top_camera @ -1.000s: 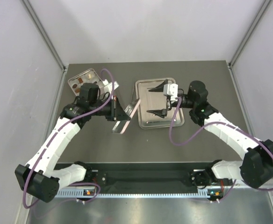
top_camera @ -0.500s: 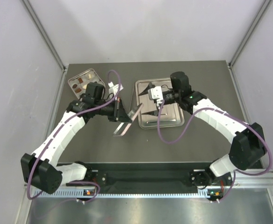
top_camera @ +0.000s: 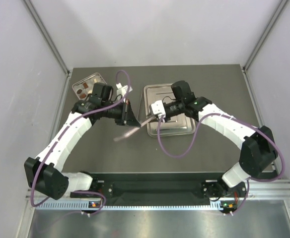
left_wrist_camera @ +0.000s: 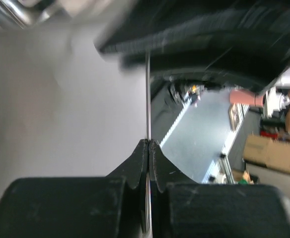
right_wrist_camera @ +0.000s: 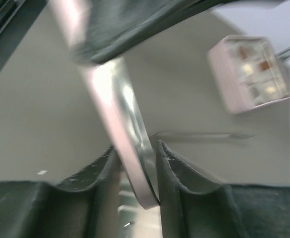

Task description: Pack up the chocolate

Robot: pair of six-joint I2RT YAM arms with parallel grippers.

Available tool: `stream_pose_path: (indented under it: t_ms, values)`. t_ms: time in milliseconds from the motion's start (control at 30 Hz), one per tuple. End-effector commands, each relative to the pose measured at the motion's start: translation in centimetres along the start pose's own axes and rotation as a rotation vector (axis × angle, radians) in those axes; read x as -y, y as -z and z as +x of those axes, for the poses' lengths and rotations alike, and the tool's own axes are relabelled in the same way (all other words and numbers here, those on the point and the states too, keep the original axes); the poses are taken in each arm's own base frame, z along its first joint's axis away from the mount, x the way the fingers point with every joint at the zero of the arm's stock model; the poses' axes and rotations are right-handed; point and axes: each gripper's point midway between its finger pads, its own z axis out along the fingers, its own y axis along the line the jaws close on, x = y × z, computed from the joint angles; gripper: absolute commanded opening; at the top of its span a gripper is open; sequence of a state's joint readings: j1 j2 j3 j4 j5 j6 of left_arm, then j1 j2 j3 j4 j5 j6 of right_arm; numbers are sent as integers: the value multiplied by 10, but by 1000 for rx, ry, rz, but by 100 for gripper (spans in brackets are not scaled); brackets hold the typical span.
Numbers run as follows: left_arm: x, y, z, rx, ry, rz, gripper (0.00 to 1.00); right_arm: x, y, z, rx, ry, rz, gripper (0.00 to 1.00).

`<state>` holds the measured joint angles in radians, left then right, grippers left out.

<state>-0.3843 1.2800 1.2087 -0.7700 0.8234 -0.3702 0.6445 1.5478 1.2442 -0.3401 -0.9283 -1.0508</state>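
Chocolate [top_camera: 84, 89] lies in the pink tin [top_camera: 93, 75] left of the steel tray [top_camera: 177, 126] from above, nearer the left tool [top_camera: 127, 120], which shares a blurred pink lid [top_camera: 127, 133] with the right tool [top_camera: 150, 118] at the tray's left edge; left wrist shows jaws pinched on its thin edge; right wrist, jaws clamping it, pieces smeared.

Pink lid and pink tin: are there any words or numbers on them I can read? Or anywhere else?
There is no text that can be read in any view.
pink lid: blurred by motion, no letters show.
pink tin: only chocolate pieces inside, no label shows.
cardboard box in the left wrist background: too blurred to read.
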Motion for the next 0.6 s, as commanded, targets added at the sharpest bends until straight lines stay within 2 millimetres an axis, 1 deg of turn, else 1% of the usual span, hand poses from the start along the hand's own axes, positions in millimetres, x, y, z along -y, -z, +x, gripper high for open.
stream_pose_path:
  t_ms: [0, 33, 67, 100, 133, 167, 200, 233, 267, 300, 333, 367, 400, 433, 467, 533, 567]
  values:
    - [18, 8, -29, 70, -103, 15, 0, 0, -8, -18, 28, 21, -25, 14]
    - [17, 9, -33, 81, -107, 4, 0, 0, -8, -19, 29, 19, -21, 5]
    - [18, 10, -42, 111, -99, -14, 0, 2, -7, -22, 26, 21, -10, 0]
    - [17, 12, -48, 130, -91, -38, 0, 3, -5, -23, 20, -4, 0, 0]
    - [15, 17, -67, 187, -95, -99, 3, 4, -2, -26, 20, -11, 11, 0]
    - [13, 20, -77, 216, -100, -134, 6, 3, 0, -28, 20, -31, 18, 0]
    - [4, 25, -78, 208, -81, -201, 13, 6, 6, -26, 16, -50, 39, 0]
    - [-14, 44, -111, 308, -104, -377, 18, 13, 9, -27, 31, -51, 70, 0]
    - [-24, 54, -122, 351, -75, -463, 26, 17, 9, -35, 73, -132, 83, 0]
    - [-27, 67, -137, 412, -58, -514, 29, 25, 11, -39, 104, -177, 107, 0]
    - [-32, 82, -150, 468, -34, -525, 31, 49, 11, -54, 169, -137, 179, 0]
    - [-33, 90, -161, 509, -42, -539, 44, 64, 16, -51, 169, -248, 244, 0]
    - [-33, 103, -171, 543, -43, -566, 49, 76, 20, -51, 178, -268, 269, 0]
    - [-46, 123, -178, 576, -22, -619, 51, 97, 23, -52, 191, -290, 296, 0]
    - [-49, 133, -182, 593, -23, -633, 56, 110, 31, -47, 198, -390, 330, 0]
    - [-54, 152, -187, 650, -40, -666, 62, 132, 31, -41, 199, -478, 373, 0]
    - [-58, 159, -187, 678, -33, -701, 67, 138, 32, -38, 194, -508, 391, 0]
